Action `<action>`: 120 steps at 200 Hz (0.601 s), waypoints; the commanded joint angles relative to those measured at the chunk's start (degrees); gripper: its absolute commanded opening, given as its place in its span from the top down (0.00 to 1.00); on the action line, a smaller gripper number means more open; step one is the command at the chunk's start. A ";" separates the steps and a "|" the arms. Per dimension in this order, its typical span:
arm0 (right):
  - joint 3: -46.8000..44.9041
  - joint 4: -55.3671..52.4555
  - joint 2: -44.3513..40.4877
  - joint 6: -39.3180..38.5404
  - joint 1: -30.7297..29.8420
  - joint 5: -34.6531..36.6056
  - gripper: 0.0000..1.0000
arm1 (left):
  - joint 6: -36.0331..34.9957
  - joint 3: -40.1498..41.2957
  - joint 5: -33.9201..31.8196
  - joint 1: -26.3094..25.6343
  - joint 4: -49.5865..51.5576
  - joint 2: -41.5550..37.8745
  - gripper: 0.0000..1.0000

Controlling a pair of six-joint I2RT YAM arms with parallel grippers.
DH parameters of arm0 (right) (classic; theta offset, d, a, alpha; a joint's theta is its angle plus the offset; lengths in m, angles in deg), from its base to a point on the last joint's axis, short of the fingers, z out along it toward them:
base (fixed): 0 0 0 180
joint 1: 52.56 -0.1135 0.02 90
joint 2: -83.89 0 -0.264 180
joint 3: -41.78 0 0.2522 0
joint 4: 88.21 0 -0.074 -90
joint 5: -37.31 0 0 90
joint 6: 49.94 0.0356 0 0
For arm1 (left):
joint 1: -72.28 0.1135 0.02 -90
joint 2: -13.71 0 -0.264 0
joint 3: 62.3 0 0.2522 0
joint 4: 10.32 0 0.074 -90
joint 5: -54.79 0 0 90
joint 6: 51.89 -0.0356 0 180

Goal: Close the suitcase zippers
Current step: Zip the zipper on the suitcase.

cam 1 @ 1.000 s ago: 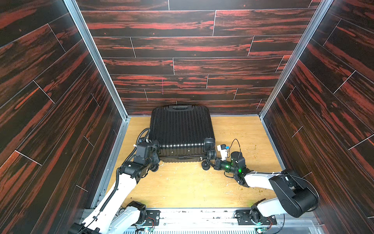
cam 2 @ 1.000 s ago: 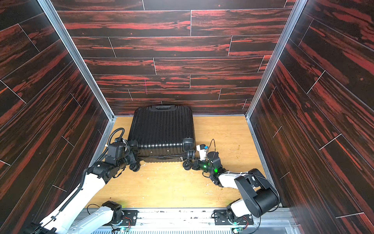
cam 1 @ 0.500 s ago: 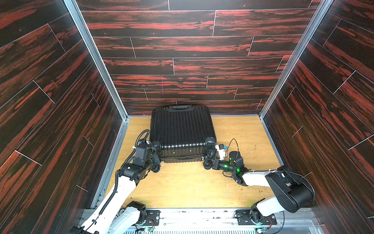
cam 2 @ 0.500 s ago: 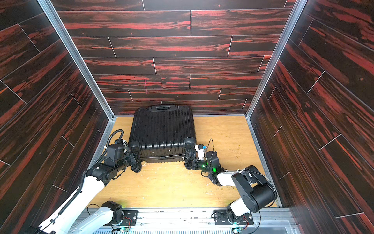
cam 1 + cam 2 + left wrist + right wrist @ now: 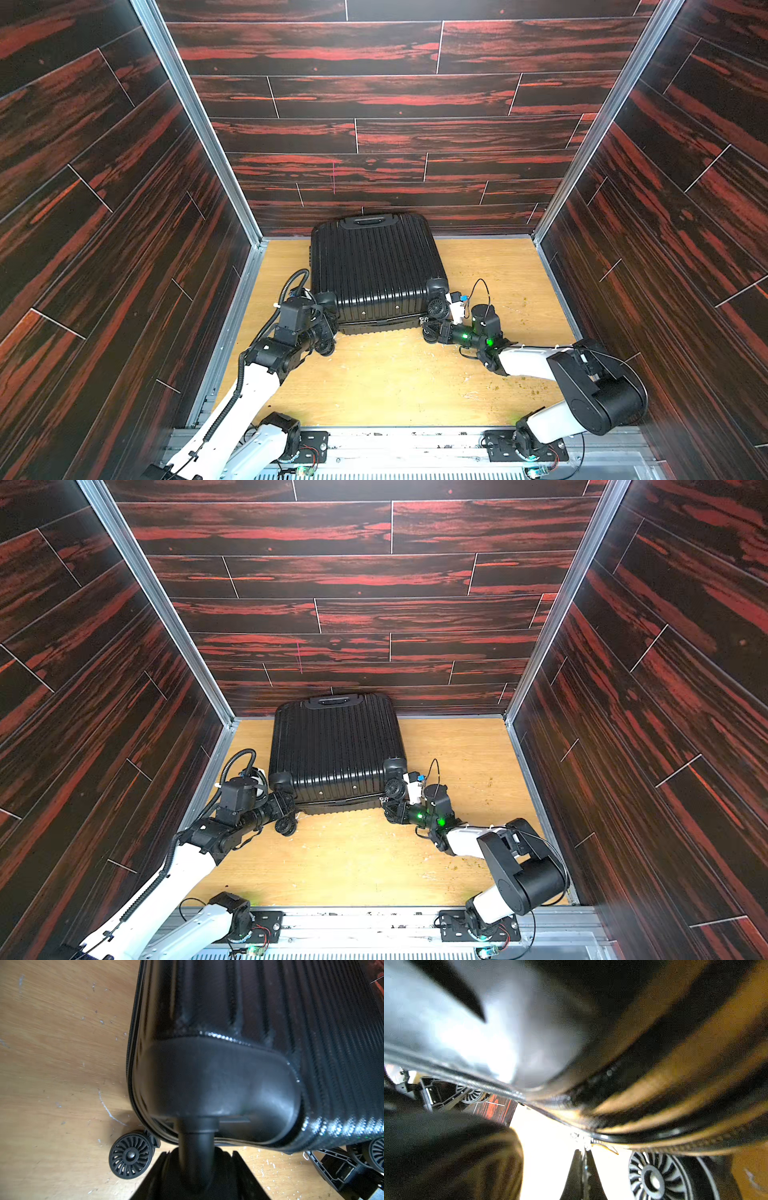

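Note:
The black ribbed suitcase lies flat on the wooden floor, handle toward the back wall. My left gripper is at its front left corner, its jaws closed around the black stem of a caster wheel. The zip track runs down the seam beside that corner. At the front right corner my right gripper is shut on a small silvery zipper pull tab, beside the seam and a wheel.
Dark red plank walls close in the left, right and back sides; the suitcase handle nearly touches the back wall. One of the suitcase's own caster wheels rests on the floor by the left corner. Bare wooden floor lies in front of the case.
My right gripper has crept slightly closer to the suitcase's front right corner, still pinching the pull tab. The left gripper and the suitcase have shifted a little to the right.

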 commanded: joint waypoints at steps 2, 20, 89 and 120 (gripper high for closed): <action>0.68 5.76 0.43 -1.31 -2.38 -11.78 1.00 | -1.02 0.84 13.95 -4.53 -4.55 4.76 0.65; 0.36 5.67 0.18 -1.56 -2.42 -11.56 1.00 | -0.93 0.58 15.00 -4.91 -5.95 5.95 0.64; 0.23 0.69 -1.02 -3.73 -1.71 -7.79 1.00 | -1.98 -0.30 14.22 -4.95 -4.69 6.21 0.62; 0.32 -3.64 -2.17 -5.42 -1.28 -4.09 1.00 | -3.02 -0.92 11.58 -4.94 -2.41 5.42 0.56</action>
